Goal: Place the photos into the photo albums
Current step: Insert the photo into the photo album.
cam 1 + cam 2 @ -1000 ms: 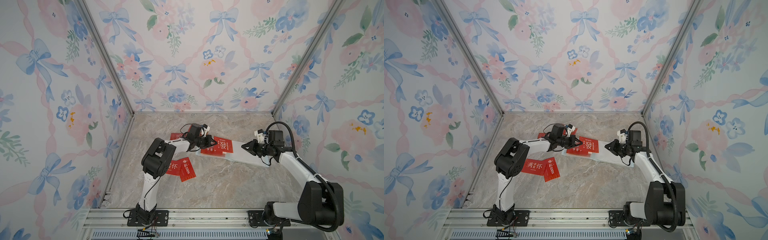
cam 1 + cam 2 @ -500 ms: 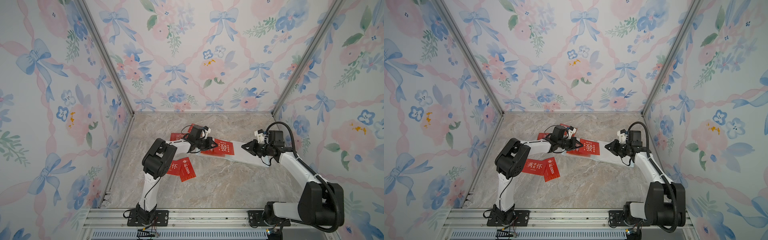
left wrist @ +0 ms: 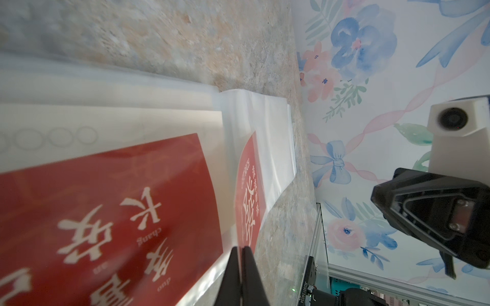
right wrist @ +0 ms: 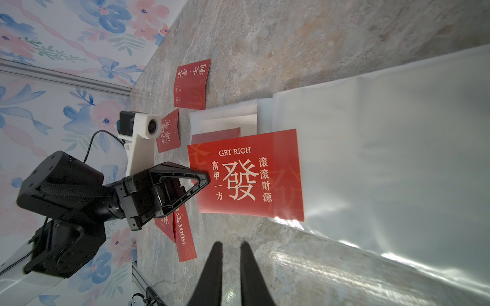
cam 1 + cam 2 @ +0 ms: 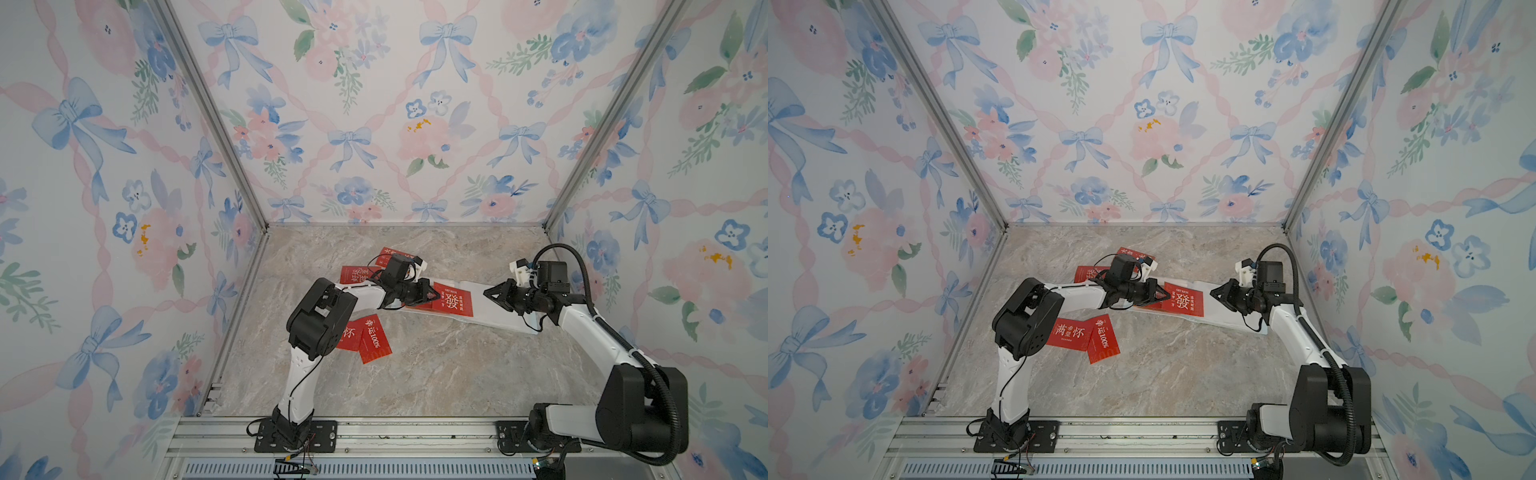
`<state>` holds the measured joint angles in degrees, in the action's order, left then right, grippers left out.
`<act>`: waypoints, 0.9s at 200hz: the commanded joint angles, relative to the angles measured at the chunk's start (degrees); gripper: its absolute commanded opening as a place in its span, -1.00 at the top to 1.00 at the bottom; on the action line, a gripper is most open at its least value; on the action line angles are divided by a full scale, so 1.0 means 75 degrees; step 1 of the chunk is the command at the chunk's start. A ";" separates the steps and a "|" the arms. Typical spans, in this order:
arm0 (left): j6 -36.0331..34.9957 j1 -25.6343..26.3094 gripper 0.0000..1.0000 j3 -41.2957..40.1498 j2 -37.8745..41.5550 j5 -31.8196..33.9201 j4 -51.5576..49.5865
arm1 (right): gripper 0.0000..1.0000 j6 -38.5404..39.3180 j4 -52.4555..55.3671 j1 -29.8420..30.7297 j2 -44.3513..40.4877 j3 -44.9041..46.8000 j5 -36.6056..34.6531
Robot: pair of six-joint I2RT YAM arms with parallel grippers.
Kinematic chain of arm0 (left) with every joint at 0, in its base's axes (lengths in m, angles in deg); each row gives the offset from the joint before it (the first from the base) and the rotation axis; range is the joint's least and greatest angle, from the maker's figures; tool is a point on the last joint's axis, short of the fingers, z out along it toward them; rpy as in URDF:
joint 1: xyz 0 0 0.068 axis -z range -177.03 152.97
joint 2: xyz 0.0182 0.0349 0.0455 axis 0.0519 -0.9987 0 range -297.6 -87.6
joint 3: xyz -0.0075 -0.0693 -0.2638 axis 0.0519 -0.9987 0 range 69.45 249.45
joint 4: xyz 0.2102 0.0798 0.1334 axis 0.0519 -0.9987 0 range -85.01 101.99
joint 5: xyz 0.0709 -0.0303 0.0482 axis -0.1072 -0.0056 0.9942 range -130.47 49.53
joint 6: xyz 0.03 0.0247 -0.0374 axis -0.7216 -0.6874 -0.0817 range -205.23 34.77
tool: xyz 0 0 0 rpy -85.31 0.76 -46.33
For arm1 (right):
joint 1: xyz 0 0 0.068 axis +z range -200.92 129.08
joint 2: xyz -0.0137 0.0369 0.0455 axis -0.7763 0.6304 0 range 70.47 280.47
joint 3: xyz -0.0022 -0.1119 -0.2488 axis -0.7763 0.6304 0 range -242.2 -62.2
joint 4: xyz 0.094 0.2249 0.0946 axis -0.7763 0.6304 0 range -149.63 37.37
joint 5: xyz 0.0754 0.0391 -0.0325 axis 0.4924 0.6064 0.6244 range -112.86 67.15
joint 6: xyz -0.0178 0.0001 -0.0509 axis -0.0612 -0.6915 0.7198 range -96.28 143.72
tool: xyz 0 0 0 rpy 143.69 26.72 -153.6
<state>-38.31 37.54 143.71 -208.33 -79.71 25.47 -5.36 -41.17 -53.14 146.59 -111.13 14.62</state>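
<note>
In both top views, the photo album [image 5: 476, 287] lies open on the tabletop [image 5: 436, 374], just right of the frame's middle. The left pincer [image 5: 434, 296] is clenched on the near edge of a red "GET RICH" photo [image 5: 455, 301] and holds it over the album's clear sleeve page [image 4: 384, 159]. I cannot tell if the far edge of the photo is inside the sleeve. The right pincer [image 5: 487, 294] hovers at the right side of the photo. Its fingers [image 4: 216, 254] stand a little apart, and nothing shows between them. Another red photo [image 3: 106, 212] sits under a sleeve. Two red photos [image 5: 376, 338] lie overlapped at lower left of the album, and two more [image 4: 192, 84] beyond the left arm.
</note>
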 commanded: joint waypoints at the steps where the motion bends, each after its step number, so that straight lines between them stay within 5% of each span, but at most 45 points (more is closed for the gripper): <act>1: -0.0113 0.0083 1.00 0.0219 -0.0194 -0.0096 -0.0197 | 0.69 0.0091 0.0120 -0.0056 -0.0046 -0.0015 0.0031; 180: 0.0382 0.0599 1.00 0.1500 -0.1186 0.0111 -0.0344 | 0.69 0.0286 0.0379 -0.0255 -0.0375 0.0059 0.0020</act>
<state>-36.80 40.99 152.51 -215.35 -79.45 24.00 -4.70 -39.86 -54.21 144.23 -111.11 14.60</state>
